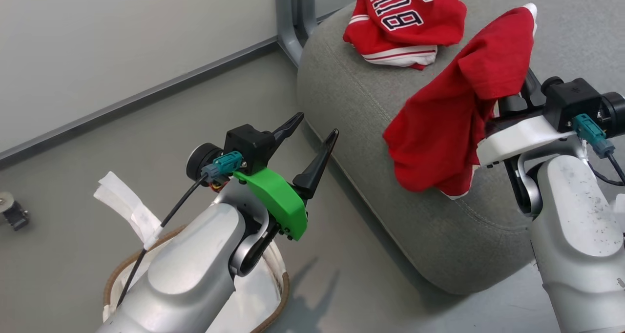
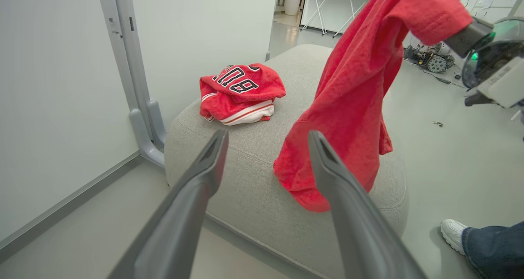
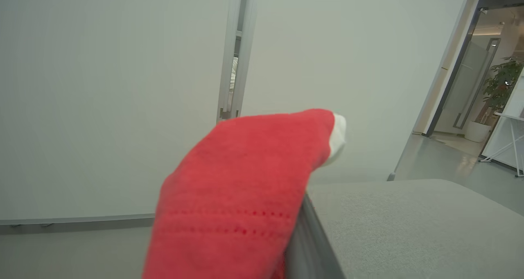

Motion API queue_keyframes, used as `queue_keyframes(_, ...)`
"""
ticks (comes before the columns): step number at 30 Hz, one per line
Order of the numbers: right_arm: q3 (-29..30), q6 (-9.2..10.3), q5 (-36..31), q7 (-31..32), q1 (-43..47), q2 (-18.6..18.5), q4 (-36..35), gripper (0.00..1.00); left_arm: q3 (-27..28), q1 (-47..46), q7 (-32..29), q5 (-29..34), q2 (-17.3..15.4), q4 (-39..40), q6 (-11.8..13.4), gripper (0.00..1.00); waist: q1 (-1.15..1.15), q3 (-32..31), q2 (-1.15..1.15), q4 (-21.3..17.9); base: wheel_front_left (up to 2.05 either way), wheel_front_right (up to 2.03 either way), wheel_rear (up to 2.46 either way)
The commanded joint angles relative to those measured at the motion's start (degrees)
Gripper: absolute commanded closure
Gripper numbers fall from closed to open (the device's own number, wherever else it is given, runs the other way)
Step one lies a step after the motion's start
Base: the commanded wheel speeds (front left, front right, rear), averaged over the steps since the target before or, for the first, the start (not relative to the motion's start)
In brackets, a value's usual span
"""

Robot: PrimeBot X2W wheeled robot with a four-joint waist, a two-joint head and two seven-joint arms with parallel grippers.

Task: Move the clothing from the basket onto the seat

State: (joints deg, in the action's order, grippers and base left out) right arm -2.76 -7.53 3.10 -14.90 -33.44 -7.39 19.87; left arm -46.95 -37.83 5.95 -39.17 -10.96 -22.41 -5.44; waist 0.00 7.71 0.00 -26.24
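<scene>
One plain garment [image 1: 444, 123] hangs, long axis vertical.

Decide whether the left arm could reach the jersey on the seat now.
Probably yes: the open left end effector points toward the jersey across bare seat; the plain red garment hangs aside.

Basket [image 1: 117, 270] mostly behind L forearm [image 1: 190, 279]

Two red garments are showing: one lettered jersey [image 1: 405, 23] and one plain red garment [image 1: 449, 123]. One grey seat [image 1: 351, 103] is standing here, and one basket [image 1: 284, 286] is sitting beside it. One white fabric strip [image 1: 128, 207] is sticking up. One person's white shoe [image 2: 452, 234] is showing.
</scene>
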Motion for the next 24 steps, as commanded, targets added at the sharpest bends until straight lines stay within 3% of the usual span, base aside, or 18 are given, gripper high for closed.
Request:
queue_keyframes(1,0.4,0.08,-0.1,0.0,0.6,0.2,-0.1,1.00,-0.1,0.3,0.2,0.3,-0.1,-0.2,0.4,0.00,0.00,2.4,0.00,-2.4,0.00,0.00,0.00)
queue_keyframes(9,2.6,0.08,1.7,0.8,-3.0,-0.5,1.5,1.00,-0.1,-1.1,0.2,0.4,-0.2,0.5,0.7,0.00,0.00,5.1,0.00,-0.6,0.00,0.00,0.00)
queue_keyframes(16,3.4,0.08,6.5,4.4,-13.9,-4.6,3.7,1.00,0.2,-1.8,1.0,1.5,-1.1,2.9,2.0,0.00,0.00,8.8,0.00,3.8,0.00,0.00,0.00)
queue_keyframes(24,4.9,0.08,8.8,9.8,-27.9,-12.1,6.4,1.00,-1.1,-2.0,0.0,3.2,-2.0,8.6,3.6,0.00,0.00,14.2,0.00,9.7,0.00,0.00,0.00)
